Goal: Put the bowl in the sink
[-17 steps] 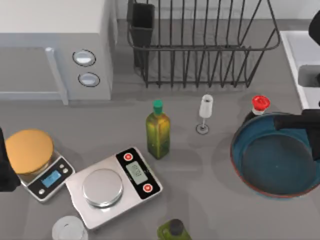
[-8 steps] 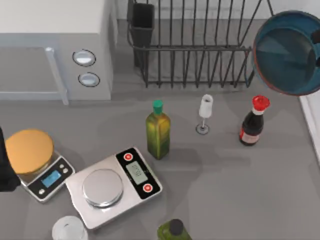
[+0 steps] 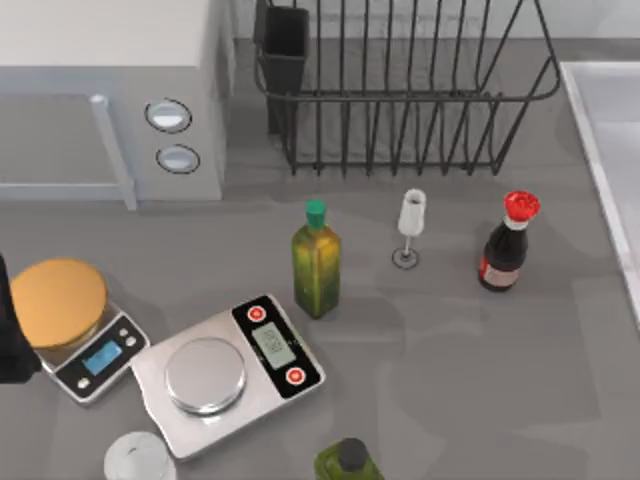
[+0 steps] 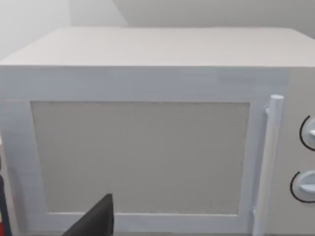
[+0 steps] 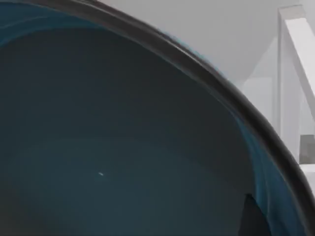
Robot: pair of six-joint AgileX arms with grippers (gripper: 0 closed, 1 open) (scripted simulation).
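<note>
Glossy blue, the wide round shallow bowl (image 5: 123,147) spreads close across the right wrist view, with the pale rim of the white rectangular sink (image 5: 295,54) just beyond its dark edge. Whether the right arm's fingers grip it, I cannot tell. On the grey tabletop (image 3: 450,380), that sink (image 3: 610,130) lies beside the black wire dish rack (image 3: 400,90). The left arm (image 3: 10,340) is parked facing the white microwave (image 4: 147,123); its fingers' state is unclear too.

No readable text; the scale displays are illegible
</note>
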